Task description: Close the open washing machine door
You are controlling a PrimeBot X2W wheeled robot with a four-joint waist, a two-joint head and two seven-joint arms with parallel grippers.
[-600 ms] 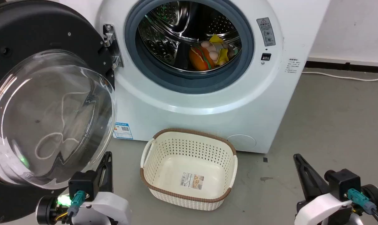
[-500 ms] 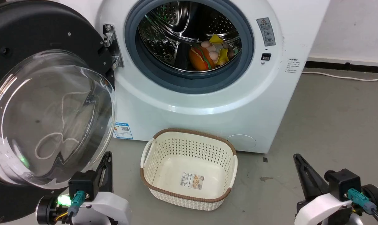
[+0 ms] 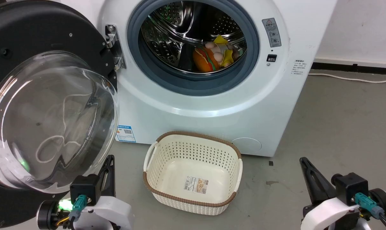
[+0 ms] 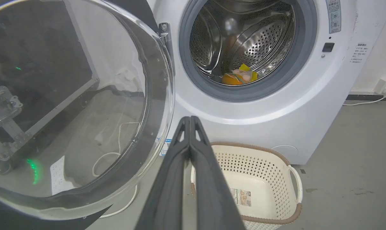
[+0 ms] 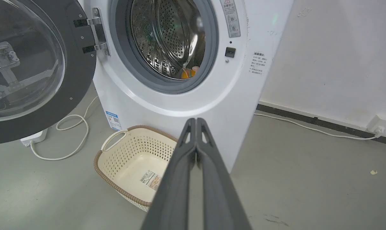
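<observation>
The large round black-rimmed washing machine door (image 3: pixel 49 111), with its bulging clear glass window, stands swung wide open at the left of the head view. Just beside its lower right edge is the left gripper (image 3: pixel 110 158), dark fingers pressed together and empty. The right gripper (image 3: pixel 304 159), at lower right and well apart from the door, is likewise closed on nothing. A cream perforated plastic basket (image 3: pixel 196 148) sits between the two grippers.

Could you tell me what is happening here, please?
The washing machine door is swung wide open, and nothing touches it yet. The left gripper, shut and empty, hovers by the door's lower edge; the right gripper, also shut and empty, hangs off to the right. Colourful items lie in the drum, and a basket sits on the floor before the machine.
</observation>
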